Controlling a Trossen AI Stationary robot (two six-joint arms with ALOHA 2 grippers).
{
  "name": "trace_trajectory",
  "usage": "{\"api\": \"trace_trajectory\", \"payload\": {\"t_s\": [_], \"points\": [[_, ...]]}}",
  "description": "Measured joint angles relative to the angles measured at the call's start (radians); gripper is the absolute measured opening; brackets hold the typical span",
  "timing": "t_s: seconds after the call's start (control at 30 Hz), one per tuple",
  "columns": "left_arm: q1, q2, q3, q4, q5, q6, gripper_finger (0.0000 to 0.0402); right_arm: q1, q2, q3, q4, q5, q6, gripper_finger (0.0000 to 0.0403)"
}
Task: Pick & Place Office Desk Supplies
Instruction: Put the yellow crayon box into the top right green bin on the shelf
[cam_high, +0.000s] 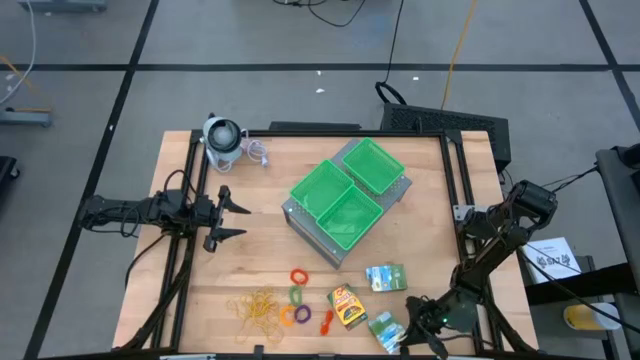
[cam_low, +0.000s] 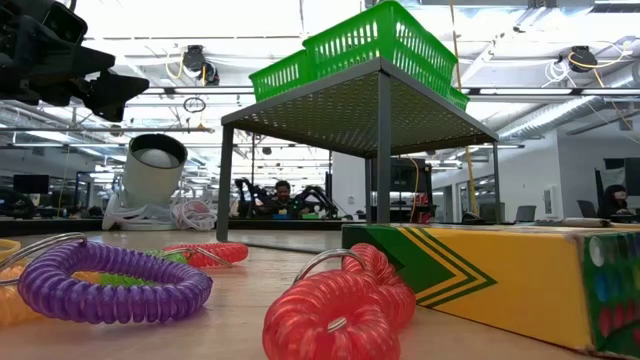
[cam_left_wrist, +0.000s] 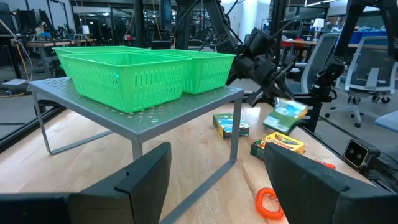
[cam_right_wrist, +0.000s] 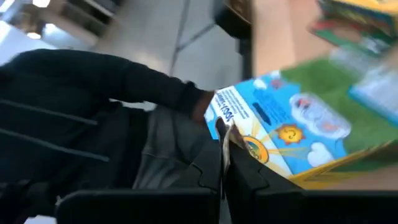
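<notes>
R gripper (cam_right_wrist: 222, 163) pinching glossy green card box (cam_right_wrist: 292, 134), ribbed coil rings (cam_low: 335, 310) on table

Not much here can actually be read. The yellow-orange box (cam_left_wrist: 278, 144) lying on the table has a dark wordmark along its top edge in the left wrist view, but the letters are too small to make out; in the low view the same box (cam_low: 500, 280) only shows green chevron stripes on yellow, no words. The green box (cam_right_wrist: 292, 134) seen close up in the right wrist view has a line of blue print on a white strip at its edge, with a cartoon sun and clouds below, yet the print is too blurred to spell out. The paper sheet (cam_high: 552, 258) beside the table carries print, also illegible.
</notes>
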Motion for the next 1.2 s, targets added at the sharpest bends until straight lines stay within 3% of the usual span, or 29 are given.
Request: {"api": "trace_trajectory", "payload": {"t_s": [0.37, 0.67, 0.83, 1.2], "points": [[0.000, 0.000, 0.000, 0.000, 0.000, 0.000, 0.0264, -0.034, -0.011, 0.000, 0.180, 0.001, -0.232, 0.0001], [0.000, 0.000, 0.000, 0.000, 0.000, 0.000, 0.0264, -0.095, -0.170, 0.000, 0.193, -0.003, -0.599, 0.0000], [0.000, 0.000, 0.000, 0.000, 0.000, 0.000, 0.0264, -0.149, -0.299, 0.000, 0.109, -0.039, -0.790, 0.0000], [0.000, 0.000, 0.000, 0.000, 0.000, 0.000, 0.0264, -0.320, -0.580, 0.000, -0.092, -0.055, -1.019, 0.0000]]}}
